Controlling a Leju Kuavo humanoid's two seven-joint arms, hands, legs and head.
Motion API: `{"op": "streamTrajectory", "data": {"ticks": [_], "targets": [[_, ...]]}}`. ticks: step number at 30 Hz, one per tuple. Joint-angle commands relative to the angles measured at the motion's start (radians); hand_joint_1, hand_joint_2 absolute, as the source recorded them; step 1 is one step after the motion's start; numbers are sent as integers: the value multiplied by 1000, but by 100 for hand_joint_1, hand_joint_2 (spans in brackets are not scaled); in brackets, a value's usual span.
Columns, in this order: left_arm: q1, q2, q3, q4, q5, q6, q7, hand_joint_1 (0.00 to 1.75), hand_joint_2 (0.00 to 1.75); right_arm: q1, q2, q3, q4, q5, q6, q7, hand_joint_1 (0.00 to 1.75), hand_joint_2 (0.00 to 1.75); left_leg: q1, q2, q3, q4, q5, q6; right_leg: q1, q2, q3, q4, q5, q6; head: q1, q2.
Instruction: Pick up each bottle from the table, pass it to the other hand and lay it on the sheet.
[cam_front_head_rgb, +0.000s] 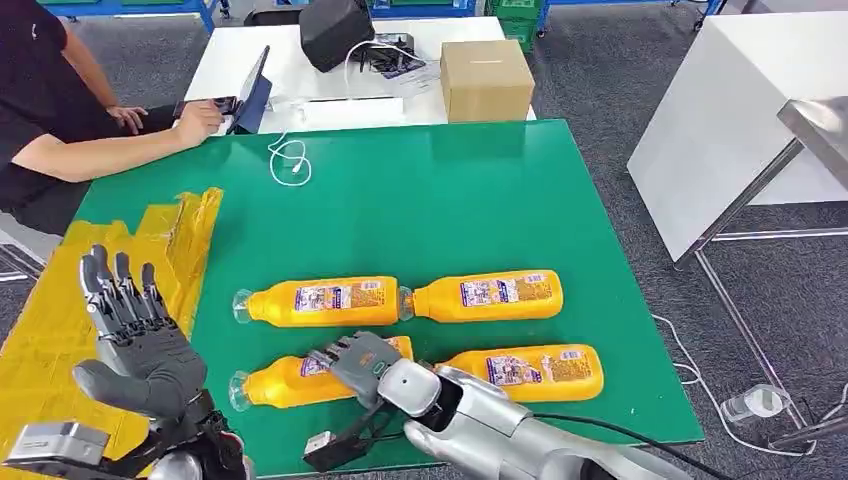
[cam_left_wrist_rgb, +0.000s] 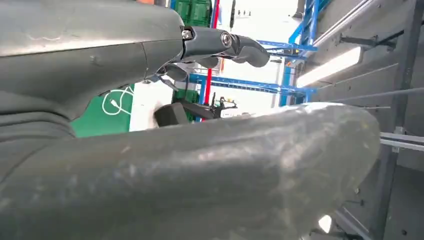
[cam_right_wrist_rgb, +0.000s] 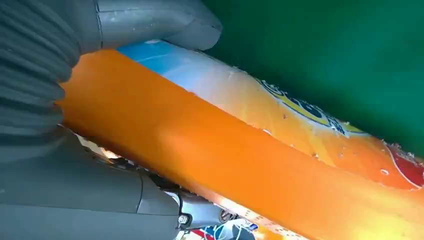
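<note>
Several orange bottles lie on their sides on the green table (cam_front_head_rgb: 420, 200). Two lie in the far row, a left one (cam_front_head_rgb: 320, 301) and a right one (cam_front_head_rgb: 490, 296). Another lies at the near right (cam_front_head_rgb: 530, 371). My right hand (cam_front_head_rgb: 358, 365) wraps over the near-left bottle (cam_front_head_rgb: 280, 383), which lies on the table. Up close, this bottle (cam_right_wrist_rgb: 225, 150) sits between the thumb (cam_right_wrist_rgb: 150, 20) and the fingers. My left hand (cam_front_head_rgb: 135, 335) is raised with its fingers spread and holds nothing, above the yellow sheet (cam_front_head_rgb: 50, 330) at the table's left. Its fingers (cam_left_wrist_rgb: 225, 42) stand apart.
A person sits at the far left with an arm (cam_front_head_rgb: 110, 150) on the table corner, working at a tablet (cam_front_head_rgb: 250, 100). A white cable (cam_front_head_rgb: 290, 160) lies on the far green surface. A cardboard box (cam_front_head_rgb: 485, 78) and black bag (cam_front_head_rgb: 335, 30) stand behind. A white table (cam_front_head_rgb: 730, 110) stands right.
</note>
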Motion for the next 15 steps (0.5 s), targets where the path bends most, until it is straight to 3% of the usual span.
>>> {"op": "streamTrajectory", "data": {"ticks": [1,6,9,11,13,15], "targets": [[-12,-37,76,46,22,-45,3,0,0,-30,-48,81,65,-27,82,-25,175,175,0,-1,1,-2,1,0,1,-1,2,-2,1,-1,0,0],[-12,-41,68,50,84,-55,3,0,0,18,-52,78,127,-78,101,-31,175,175,0,-3,2,-3,1,1,1,-3,4,-4,1,-1,-1,0],[-10,-41,43,37,107,-37,3,0,0,104,-19,49,254,-108,23,-26,175,175,1,-4,5,-4,1,0,1,-4,6,-5,0,-1,0,0],[-10,-41,33,73,121,-22,3,0,0,150,29,-25,319,-168,-47,31,175,175,1,-5,6,-5,1,0,2,-5,8,-7,0,-1,0,0],[-12,-41,42,90,154,-45,3,0,0,182,65,-175,337,-322,-102,11,175,175,2,-4,9,-5,1,0,2,-4,9,-7,0,-1,0,0],[-12,-41,45,89,157,-46,3,0,0,185,65,-192,332,-342,-107,-2,175,175,1,-1,17,-3,-5,0,1,0,6,-4,-2,-2,0,0]]}}
